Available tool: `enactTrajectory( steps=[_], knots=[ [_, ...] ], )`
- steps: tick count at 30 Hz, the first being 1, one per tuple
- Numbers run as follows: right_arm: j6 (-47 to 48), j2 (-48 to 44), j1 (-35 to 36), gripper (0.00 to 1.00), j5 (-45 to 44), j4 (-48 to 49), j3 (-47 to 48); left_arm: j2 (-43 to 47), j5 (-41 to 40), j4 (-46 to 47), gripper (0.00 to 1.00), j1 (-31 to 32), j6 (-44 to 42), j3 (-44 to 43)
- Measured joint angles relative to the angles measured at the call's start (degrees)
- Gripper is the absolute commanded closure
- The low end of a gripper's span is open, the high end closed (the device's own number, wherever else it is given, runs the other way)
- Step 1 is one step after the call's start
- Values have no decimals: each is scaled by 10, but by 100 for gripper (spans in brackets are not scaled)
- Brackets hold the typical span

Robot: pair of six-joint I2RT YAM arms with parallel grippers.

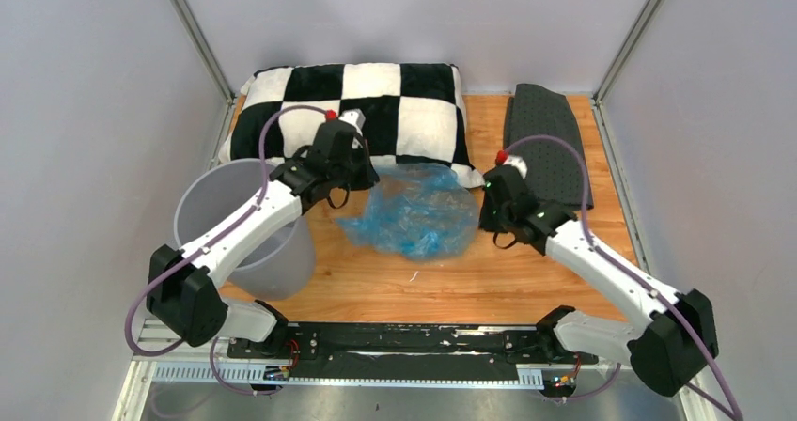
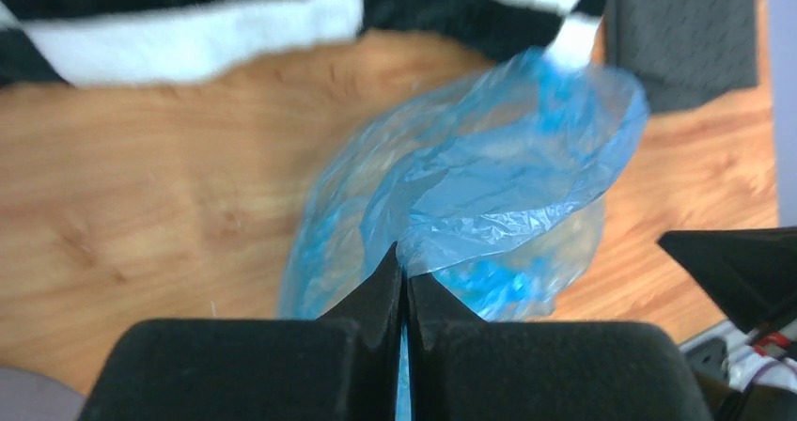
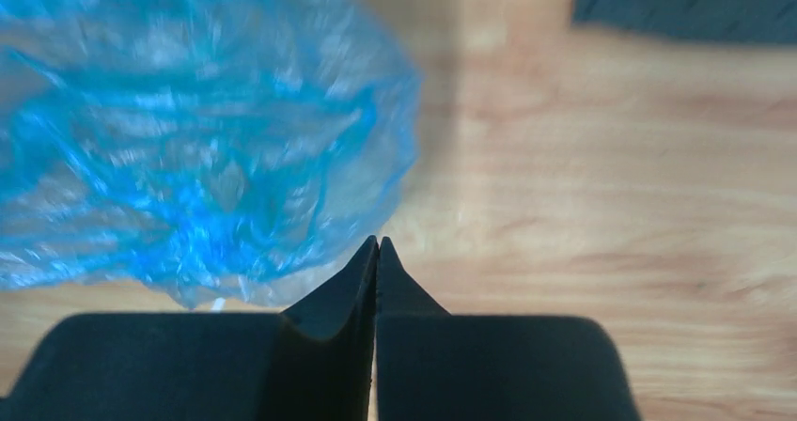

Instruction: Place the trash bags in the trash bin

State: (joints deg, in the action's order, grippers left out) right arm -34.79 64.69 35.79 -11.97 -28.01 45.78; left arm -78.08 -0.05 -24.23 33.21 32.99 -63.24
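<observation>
Top external: crinkly blue trash bag (image 1: 418, 216), smooth round bin (image 1: 278, 261)

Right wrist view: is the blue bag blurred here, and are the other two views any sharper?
Right wrist: the trash bag is smeared, its creases soft, and the table grain is soft too. Left wrist: the bag's near crinkles are crisp; the checkered pillow behind looks softer. Top external: evenly lit, sharp, no glare.

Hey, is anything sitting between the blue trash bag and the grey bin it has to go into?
No loose object: only bare table separates the trash bag from the bin. The left pincer pinches the bag; its arm crosses over the bin's rim.
</observation>
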Motion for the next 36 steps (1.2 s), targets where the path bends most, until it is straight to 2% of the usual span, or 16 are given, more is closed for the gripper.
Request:
enactTrajectory(
  steps=[2,5,9,13,17,20,25,29,36],
  knots=[
    [24,-17,-30,99,-6,-11,41,3,-1,-14,100,-17,-10,-37],
    [67,-43,-61,80,-16,-31,136,9,-1,-31,100,-38,-24,-89],
    [89,-40,-59,45,14,-37,213,27,21,-29,100,-45,-23,-106],
    [77,-11,-11,31,31,-28,194,45,67,2,100,-44,6,-57],
    [51,36,9,28,91,32,84,46,87,6,100,-42,33,-3],
    [26,62,9,29,133,86,16,48,89,7,100,-42,44,0],
    [-11,83,9,30,162,158,-2,57,102,10,100,-38,50,-23],
    [-19,42,9,31,137,154,3,56,128,19,100,-12,36,-43],
    [-19,-91,-5,25,77,89,6,51,148,43,100,107,19,-3]
  ],
)
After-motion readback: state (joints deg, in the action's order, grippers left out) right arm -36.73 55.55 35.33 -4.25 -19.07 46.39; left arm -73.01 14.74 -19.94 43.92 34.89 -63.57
